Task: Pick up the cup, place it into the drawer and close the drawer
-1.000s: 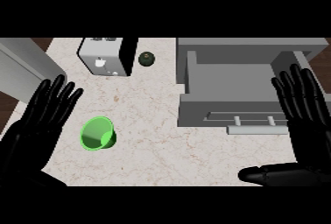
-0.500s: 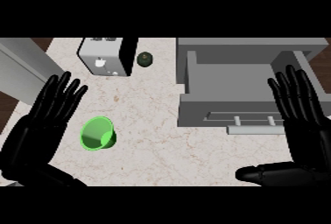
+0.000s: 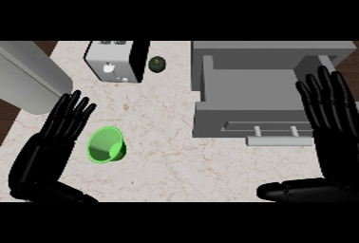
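1. Here, the green cup [image 3: 106, 145] lay on its side on the marble counter [image 3: 168, 142], at the left, its open mouth turned toward the view's lower left.
2. The left hand [image 3: 57, 135] sat just beside the cup on its left (whether it touched the rim could not be told), fingers straight and slightly spread, pointing up the view and holding nothing.
3. The grey drawer [image 3: 256, 95] stood open at the right of the counter, well apart from the cup, its inside bare, with a handle bar [image 3: 273, 128] on its near front.
4. The right hand [image 3: 333, 114] was held flat over the drawer's right edge, fingers straight and spread, pointing up the view; its thumb [image 3: 294, 191] stuck out to the left near the lower edge. It held nothing.
5. A toaster [image 3: 116, 61] stood at the back left of the counter, and a small dark round thing [image 3: 157, 64] (too small to name) sat just to its right, between the toaster and the drawer.
6. A grey slab [image 3: 28, 76] ran aslant along the counter's far left edge.
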